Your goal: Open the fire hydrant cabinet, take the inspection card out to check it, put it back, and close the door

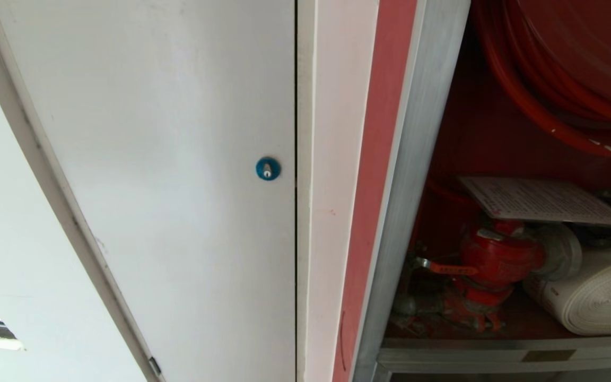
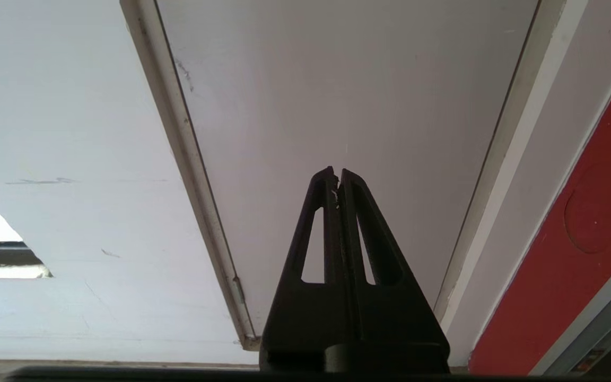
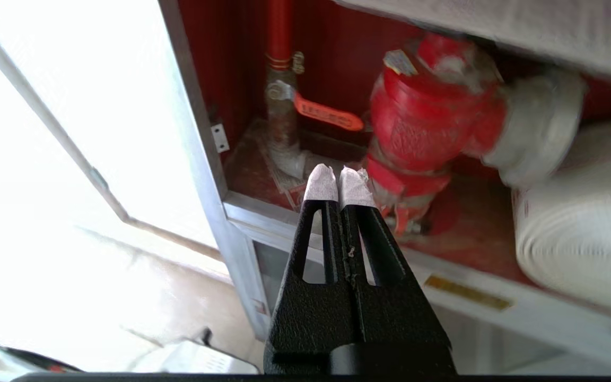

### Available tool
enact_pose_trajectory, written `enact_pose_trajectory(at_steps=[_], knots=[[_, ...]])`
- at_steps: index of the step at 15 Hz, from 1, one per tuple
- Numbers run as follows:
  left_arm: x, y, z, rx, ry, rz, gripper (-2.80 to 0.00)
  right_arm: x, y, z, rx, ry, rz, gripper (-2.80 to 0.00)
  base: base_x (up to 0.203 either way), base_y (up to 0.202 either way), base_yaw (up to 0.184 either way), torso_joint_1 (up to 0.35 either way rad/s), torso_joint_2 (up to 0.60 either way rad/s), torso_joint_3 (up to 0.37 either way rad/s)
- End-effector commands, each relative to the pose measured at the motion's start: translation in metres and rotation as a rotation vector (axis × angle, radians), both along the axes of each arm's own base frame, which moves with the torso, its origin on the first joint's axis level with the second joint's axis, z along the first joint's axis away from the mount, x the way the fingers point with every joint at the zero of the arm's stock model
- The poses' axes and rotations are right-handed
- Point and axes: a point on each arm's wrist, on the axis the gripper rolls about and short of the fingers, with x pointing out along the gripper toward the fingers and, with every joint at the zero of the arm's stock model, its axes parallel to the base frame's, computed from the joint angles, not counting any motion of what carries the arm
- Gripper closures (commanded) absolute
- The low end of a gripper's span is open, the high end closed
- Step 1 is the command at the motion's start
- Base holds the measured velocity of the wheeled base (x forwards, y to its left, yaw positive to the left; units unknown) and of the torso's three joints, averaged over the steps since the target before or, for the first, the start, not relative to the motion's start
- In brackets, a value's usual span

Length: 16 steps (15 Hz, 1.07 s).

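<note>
The fire hydrant cabinet (image 1: pixel 406 185) stands open, and its door is out of view. Inside, the inspection card (image 1: pixel 541 201) lies flat on top of the red valve (image 1: pixel 496 254), beside the white rolled hose (image 1: pixel 597 297) and under the red hose reel (image 1: pixel 576 69). My right gripper (image 3: pixel 339 183) is shut and empty. Its white-taped tips hover just before the cabinet's lower sill (image 3: pixel 496 302), pointing at the valve (image 3: pixel 427 111), with the card's edge (image 3: pixel 523 21) above. My left gripper (image 2: pixel 337 175) is shut and parked facing the white panel door. Neither arm shows in the head view.
A white panel door (image 1: pixel 167 159) with a blue round lock (image 1: pixel 268 168) stands left of the cabinet. An orange lever handle (image 3: pixel 326 114) sticks out from the pipe beside the valve. A smaller glass panel (image 3: pixel 271 265) sits below the sill.
</note>
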Motion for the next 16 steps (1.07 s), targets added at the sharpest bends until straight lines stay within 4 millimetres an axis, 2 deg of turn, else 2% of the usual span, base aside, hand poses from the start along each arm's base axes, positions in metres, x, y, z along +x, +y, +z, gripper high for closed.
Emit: enact_pose_trajectory(at_steps=[1, 7, 16], knots=[[0.001, 0.000, -0.003, 0.000, 0.012, 0.000, 0.00, -0.025, 0.004, -0.008, 0.014, -0.064, -0.016, 0.00, 0.000, 0.000, 0.000, 0.000, 0.00, 0.000], [0.001, 0.000, -0.003, 0.000, 0.012, 0.000, 0.00, -0.064, 0.005, -0.055, 0.006, -0.141, -0.028, 0.00, 0.000, 0.000, 0.000, 0.000, 0.00, 0.000], [0.001, 0.000, -0.003, 0.000, 0.012, 0.000, 0.00, -0.083, 0.002, -0.121, 0.026, -0.196, -0.084, 0.00, 0.000, 0.000, 0.000, 0.000, 0.00, 0.000]])
